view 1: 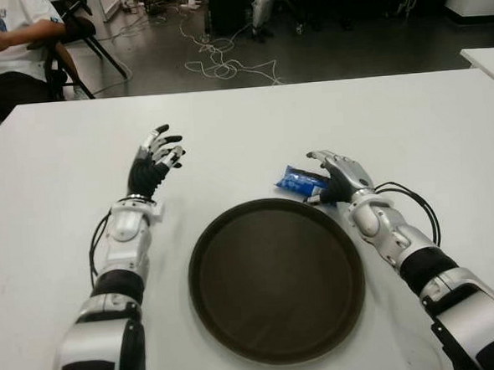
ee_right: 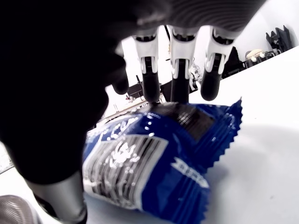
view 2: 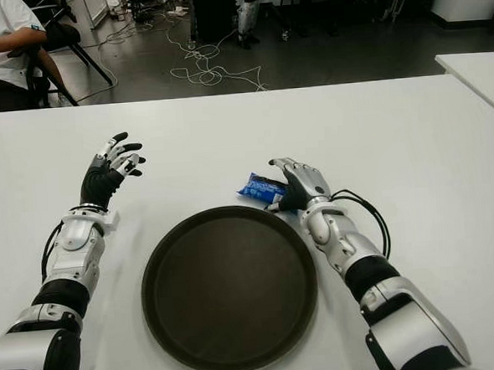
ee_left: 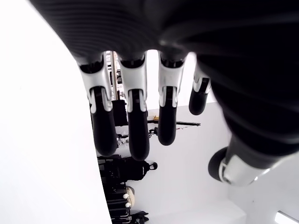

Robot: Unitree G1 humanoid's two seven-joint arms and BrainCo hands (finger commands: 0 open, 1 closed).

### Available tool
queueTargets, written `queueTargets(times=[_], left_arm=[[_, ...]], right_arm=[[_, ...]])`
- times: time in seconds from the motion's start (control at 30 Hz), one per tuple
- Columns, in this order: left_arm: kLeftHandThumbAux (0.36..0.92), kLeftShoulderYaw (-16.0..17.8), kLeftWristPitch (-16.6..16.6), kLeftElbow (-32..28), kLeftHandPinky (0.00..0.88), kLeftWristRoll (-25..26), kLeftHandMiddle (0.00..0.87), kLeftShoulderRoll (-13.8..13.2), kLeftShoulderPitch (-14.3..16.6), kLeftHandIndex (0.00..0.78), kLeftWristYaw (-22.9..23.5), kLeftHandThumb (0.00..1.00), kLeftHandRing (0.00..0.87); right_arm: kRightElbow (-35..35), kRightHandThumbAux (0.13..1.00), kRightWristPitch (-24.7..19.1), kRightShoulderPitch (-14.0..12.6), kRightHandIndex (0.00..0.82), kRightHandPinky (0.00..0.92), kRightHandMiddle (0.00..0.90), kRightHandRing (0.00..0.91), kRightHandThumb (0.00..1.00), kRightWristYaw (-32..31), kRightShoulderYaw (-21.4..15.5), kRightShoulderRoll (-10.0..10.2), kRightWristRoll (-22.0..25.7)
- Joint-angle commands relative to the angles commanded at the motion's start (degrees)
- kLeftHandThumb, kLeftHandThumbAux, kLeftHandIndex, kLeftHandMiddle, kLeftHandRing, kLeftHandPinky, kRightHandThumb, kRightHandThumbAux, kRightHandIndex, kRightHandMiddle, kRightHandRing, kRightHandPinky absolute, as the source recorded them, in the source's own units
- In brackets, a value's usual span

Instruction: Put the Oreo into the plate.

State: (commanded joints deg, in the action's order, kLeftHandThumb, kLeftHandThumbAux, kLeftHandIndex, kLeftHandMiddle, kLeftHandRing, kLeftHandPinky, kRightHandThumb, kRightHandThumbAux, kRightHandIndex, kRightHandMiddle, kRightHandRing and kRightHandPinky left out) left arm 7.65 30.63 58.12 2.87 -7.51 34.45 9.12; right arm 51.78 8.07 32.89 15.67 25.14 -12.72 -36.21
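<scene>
The Oreo (view 1: pixel 295 180) is a blue packet lying flat on the white table (view 1: pixel 411 125), just beyond the far right rim of the round dark plate (view 1: pixel 276 284). My right hand (view 1: pixel 326 177) hovers at the packet's right end. In the right wrist view its fingers (ee_right: pixel 174 79) stretch out straight over the Oreo (ee_right: pixel 154 158) and the thumb stands beside it, not closed on it. My left hand (view 1: pixel 157 155) is held up left of the plate with fingers (ee_left: pixel 133 130) spread and nothing in it.
A seated person (view 1: pixel 3 36) is beyond the table's far left corner. Cables (view 1: pixel 223 65) lie on the floor behind the table. The corner of a second white table (view 1: pixel 487 60) shows at the far right.
</scene>
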Motion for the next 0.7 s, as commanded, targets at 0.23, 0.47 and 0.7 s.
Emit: queueTargets(times=[0.23,0.47,0.7], left_arm=[[0.632,-0.1,-0.5,0.0,0.412,-0.1,0.269,0.0,0.1,0.145,-0.1,0.277,0.322],[0.626,-0.3,-0.6,0.0,0.407,-0.4,0.273,0.0,0.1,0.142,-0.5,0.262,0.329],[0.627,-0.3,-0.4,0.1,0.414,-0.7,0.279,0.1,0.2,0.139,-1.0,0.258,0.337]], right_arm=[[-0.5,0.846,-0.5,-0.3,0.216,0.370,0.296,0.334,0.000,0.7,1.1,0.1,-0.8],[-1.2,0.842,-0.4,-0.9,0.203,0.358,0.287,0.319,0.000,2.3,1.9,0.0,-1.8],[-1.6,0.861,-0.6,-1.2,0.221,0.349,0.292,0.318,0.004,3.3,2.5,0.0,-2.6]])
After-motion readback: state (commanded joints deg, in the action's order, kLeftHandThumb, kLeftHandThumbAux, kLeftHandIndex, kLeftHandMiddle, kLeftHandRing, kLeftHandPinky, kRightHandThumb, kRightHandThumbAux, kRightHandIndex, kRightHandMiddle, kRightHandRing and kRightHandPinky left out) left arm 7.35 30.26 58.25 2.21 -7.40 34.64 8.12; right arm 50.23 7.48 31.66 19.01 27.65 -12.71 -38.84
